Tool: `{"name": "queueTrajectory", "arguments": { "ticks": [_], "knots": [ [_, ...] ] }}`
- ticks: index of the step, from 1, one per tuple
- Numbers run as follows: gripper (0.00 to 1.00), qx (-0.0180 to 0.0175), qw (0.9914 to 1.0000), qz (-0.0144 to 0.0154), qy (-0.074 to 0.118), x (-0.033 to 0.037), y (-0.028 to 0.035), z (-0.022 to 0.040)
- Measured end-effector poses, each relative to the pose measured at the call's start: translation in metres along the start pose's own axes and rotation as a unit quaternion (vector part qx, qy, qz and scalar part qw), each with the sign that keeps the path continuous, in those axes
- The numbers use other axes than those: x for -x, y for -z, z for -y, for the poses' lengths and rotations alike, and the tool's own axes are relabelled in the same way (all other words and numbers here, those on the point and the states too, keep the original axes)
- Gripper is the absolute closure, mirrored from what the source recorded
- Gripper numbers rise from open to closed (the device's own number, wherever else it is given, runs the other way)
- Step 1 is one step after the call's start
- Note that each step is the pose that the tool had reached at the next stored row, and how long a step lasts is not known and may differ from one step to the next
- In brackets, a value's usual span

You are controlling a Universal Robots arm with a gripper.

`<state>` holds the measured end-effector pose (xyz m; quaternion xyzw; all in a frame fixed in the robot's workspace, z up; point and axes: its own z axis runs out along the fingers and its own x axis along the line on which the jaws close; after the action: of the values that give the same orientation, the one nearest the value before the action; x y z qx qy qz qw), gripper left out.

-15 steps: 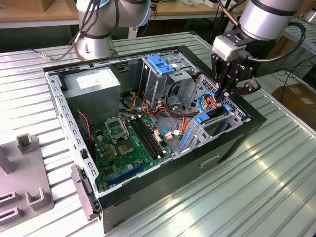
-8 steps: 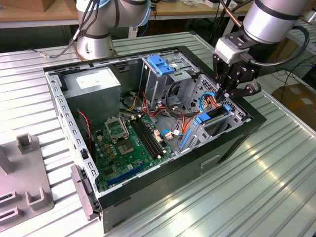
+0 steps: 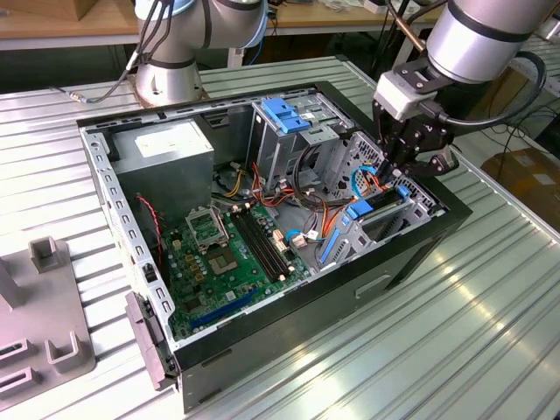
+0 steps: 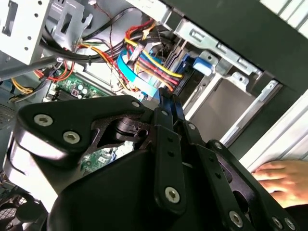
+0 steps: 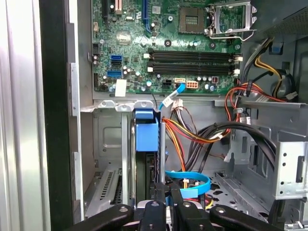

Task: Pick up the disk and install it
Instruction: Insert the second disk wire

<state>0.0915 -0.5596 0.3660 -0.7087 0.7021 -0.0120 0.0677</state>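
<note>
1. Ribbed metal counter (image 3: 455, 332) carries an open computer case (image 3: 289, 324), lying on its side with its inside exposed.
2. Near the exterior view's left edge a grey fixture (image 3: 48, 346) with upright blocks sits on the counter, apart from the case.
3. Inside the case, the green motherboard (image 3: 227, 254) fills the near left part; a grey power-supply box (image 3: 171, 153) lies beyond it.
4. At the case's right end, the disk (image 3: 372, 210) stands on edge in a metal bay, blue rail and tab uppermost; in the first wrist view its blue tab (image 5: 146, 134) shows between the bay walls.
5. The gripper (image 3: 391, 173) is directly above the disk's far end. Its jaws are drawn close together at the cables beside the disk's end; whether they grip any, I cannot tell.
6. Red, yellow and orange cables (image 5: 192, 134) and a flat blue cable (image 5: 190, 179) lie just beside the disk.
7. A person's hand (image 4: 281, 175) rests on the counter outside the case.
8. Farther back, a blue bracket (image 3: 284, 114) tops the drive cage, with the arm's base (image 3: 171, 70) beyond it.
</note>
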Motion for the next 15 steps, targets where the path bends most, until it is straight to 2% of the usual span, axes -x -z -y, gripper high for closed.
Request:
{"name": "queueTrajectory", "arguments": {
  "ticks": [3, 5, 15],
  "knots": [
    [0.84, -0.0015, 0.99999, 0.0029, 0.0, -0.0018, 0.001, -0.0096],
    [0.84, -0.0017, 0.99999, 0.004, 0.0, -0.002, 0.0013, -0.0131],
    [0.84, -0.0016, 0.99999, 0.0048, 0.0, -0.0028, 0.0013, -0.0136]
  ]
}}
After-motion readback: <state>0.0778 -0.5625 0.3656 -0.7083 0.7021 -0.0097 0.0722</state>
